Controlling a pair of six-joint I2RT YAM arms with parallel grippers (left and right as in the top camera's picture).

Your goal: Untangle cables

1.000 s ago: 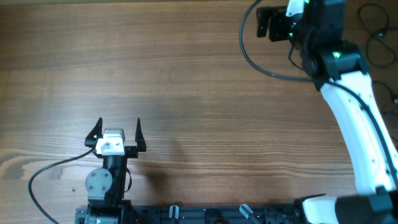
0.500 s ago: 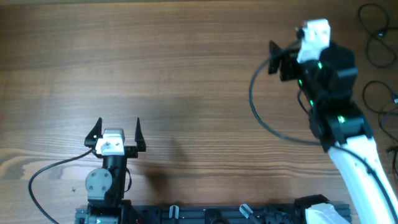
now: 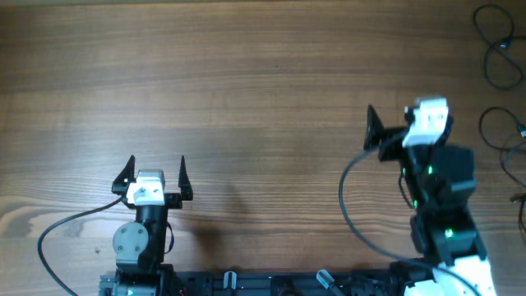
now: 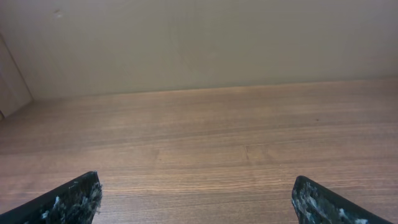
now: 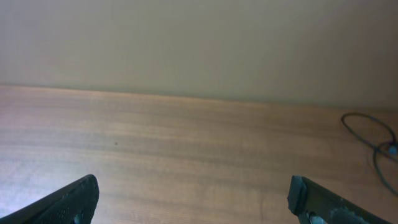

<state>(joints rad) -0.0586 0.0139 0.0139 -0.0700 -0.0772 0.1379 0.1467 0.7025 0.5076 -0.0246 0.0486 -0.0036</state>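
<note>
The cables (image 3: 499,57) are thin black cords lying in loops at the table's far right edge, with another loop (image 3: 503,130) below them. One loop shows at the right edge of the right wrist view (image 5: 372,138). My right gripper (image 3: 399,117) is open and empty, left of the cables and apart from them; in its wrist view (image 5: 193,200) only bare wood lies between the fingers. My left gripper (image 3: 154,171) is open and empty near the front left, and its wrist view (image 4: 196,202) shows only bare table.
The wooden table (image 3: 246,90) fills the view. A thicker black arm cable (image 3: 352,215) arcs beside the right arm, and another (image 3: 62,226) curves beside the left arm. A dark rail (image 3: 271,284) runs along the front edge.
My right arm has pulled back from the far right corner toward the front edge, its gripper moving nearer and staying open. The left arm has not moved.
</note>
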